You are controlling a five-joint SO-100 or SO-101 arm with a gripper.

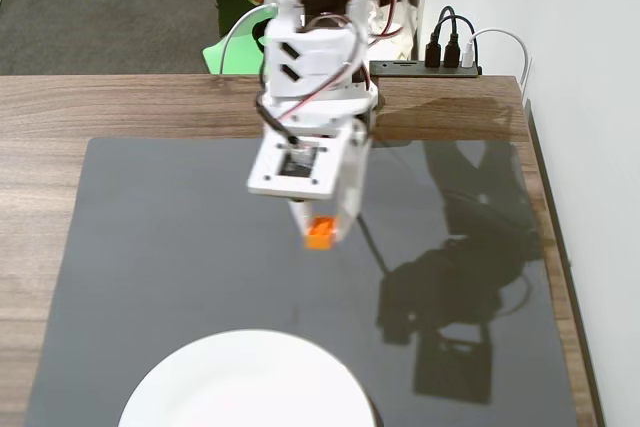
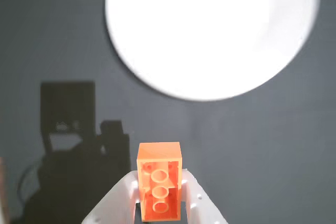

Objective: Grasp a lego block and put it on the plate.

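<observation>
The orange lego block (image 1: 320, 233) is held between my white fingers above the dark mat. In the wrist view the block (image 2: 159, 182) shows its hollow underside with round tubes, clamped between both fingers. My gripper (image 1: 322, 230) is shut on it; in the wrist view it (image 2: 160, 190) enters from the bottom edge. The white round plate (image 1: 245, 382) lies on the mat at the near edge of the fixed view, below the gripper. In the wrist view the plate (image 2: 210, 30) fills the top, ahead of the block.
A dark grey mat (image 1: 150, 247) covers the wooden table (image 1: 60, 107). A power strip with plugs (image 1: 430, 65) sits at the back right by the white wall (image 1: 590, 147). The arm's shadow (image 1: 450, 287) falls on the mat's right side.
</observation>
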